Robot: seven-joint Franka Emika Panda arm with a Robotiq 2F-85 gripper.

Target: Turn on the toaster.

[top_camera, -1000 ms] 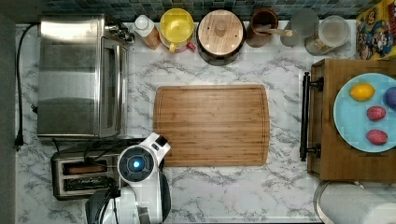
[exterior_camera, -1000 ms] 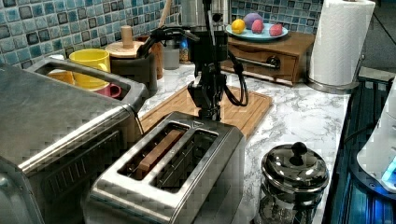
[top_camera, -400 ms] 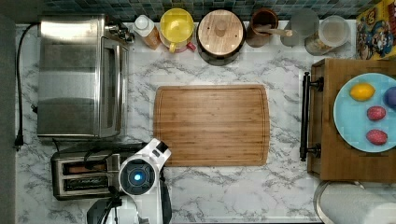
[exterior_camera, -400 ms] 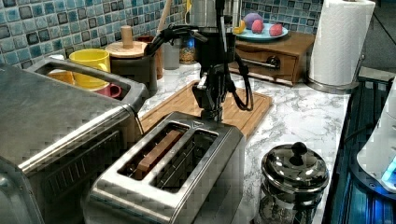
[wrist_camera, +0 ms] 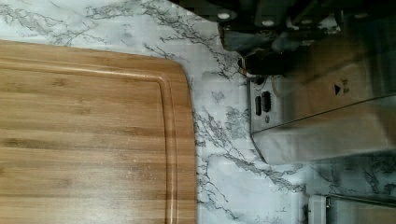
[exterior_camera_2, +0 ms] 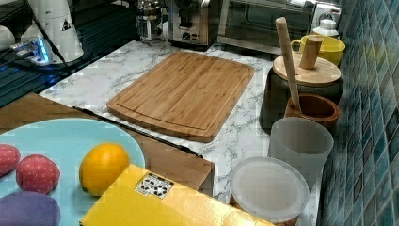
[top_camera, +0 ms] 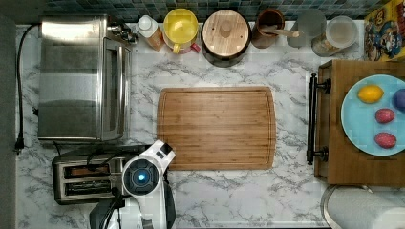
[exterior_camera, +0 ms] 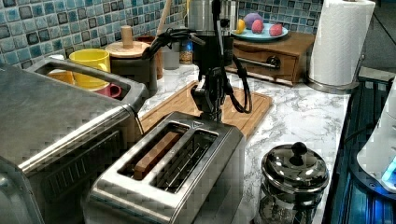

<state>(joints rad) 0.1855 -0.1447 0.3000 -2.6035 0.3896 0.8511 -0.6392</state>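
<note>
Claw (exterior_camera: 210, 112) has held its height over the past second, at the far, control end of the toaster (exterior_camera: 173, 172); whether its fingers are spread, I cannot tell. The lever is already pressed down. Beyond lies the cutting board (exterior_camera: 243, 100).

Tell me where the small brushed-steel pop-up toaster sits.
The small brushed-steel pop-up toaster sits at the top view's lower left, just below the large steel toaster oven, left of the bamboo cutting board.

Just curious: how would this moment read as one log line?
task: turn on toaster | tool: at toaster's far end, left view | bread: in one slot | board: bare
</note>
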